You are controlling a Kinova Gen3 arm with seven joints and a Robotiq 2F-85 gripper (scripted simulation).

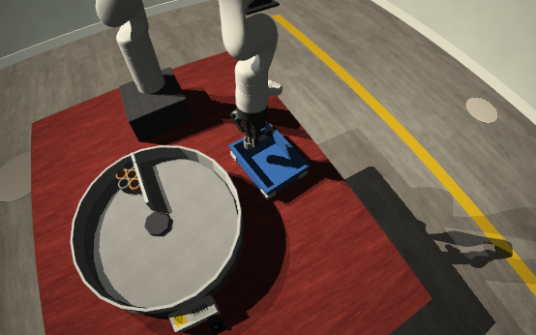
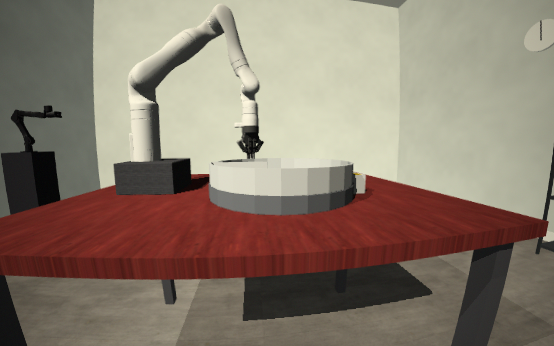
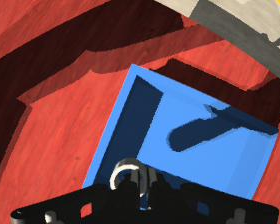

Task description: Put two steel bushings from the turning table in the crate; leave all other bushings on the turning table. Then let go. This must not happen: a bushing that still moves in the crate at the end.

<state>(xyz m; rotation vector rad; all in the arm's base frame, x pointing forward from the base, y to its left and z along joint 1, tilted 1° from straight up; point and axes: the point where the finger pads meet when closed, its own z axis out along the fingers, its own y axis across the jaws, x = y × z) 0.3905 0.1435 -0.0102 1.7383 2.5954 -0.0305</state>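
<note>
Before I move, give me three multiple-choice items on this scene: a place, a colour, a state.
1. Where is the gripper?
A) over the turning table
B) over the crate
C) over the arm's base

2. What colour is the crate?
A) blue
B) yellow
C) green

3. How is the gripper?
A) wide open
B) shut, empty
C) shut on a steel bushing

Key:
1 B, the top view shows it above the crate's corner.
2 A, its walls are blue.
3 C, the wrist view shows the ring's wall between the fingers.

One sign noted: a yellow warning triangle label, on the white control box at the turning table's six o'clock, top view; lettering illegible.
</note>
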